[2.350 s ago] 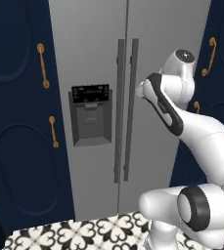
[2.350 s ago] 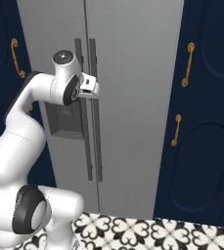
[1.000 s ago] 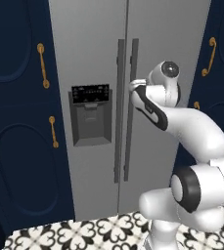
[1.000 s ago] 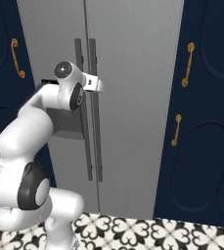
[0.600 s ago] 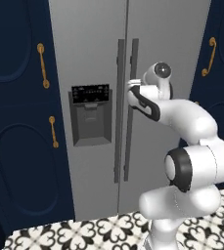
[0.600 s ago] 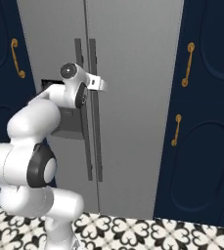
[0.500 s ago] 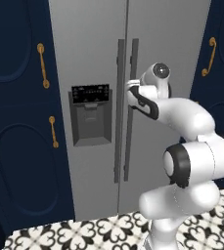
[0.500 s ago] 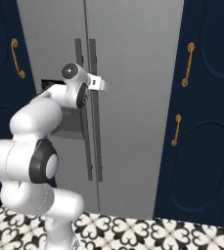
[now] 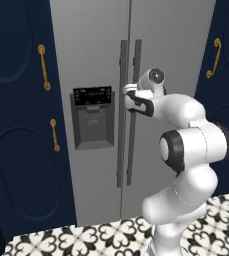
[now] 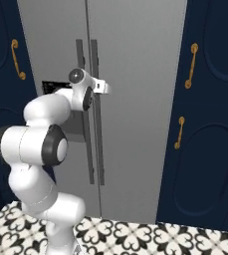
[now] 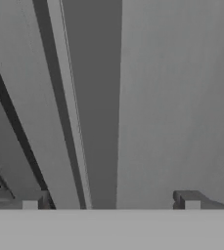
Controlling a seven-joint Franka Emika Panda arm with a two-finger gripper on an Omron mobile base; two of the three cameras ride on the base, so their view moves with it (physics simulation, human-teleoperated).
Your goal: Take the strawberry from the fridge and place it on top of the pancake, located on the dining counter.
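The fridge [image 9: 106, 115] stands shut between navy cabinets [image 9: 16, 125], patterned floor [image 10: 150, 234] before it; the claw [image 11: 111, 202] is spread wide at the right door's bar handle [image 9: 134, 110], a fingertip [image 11: 189, 200] on either side, handle between them, not gripped.
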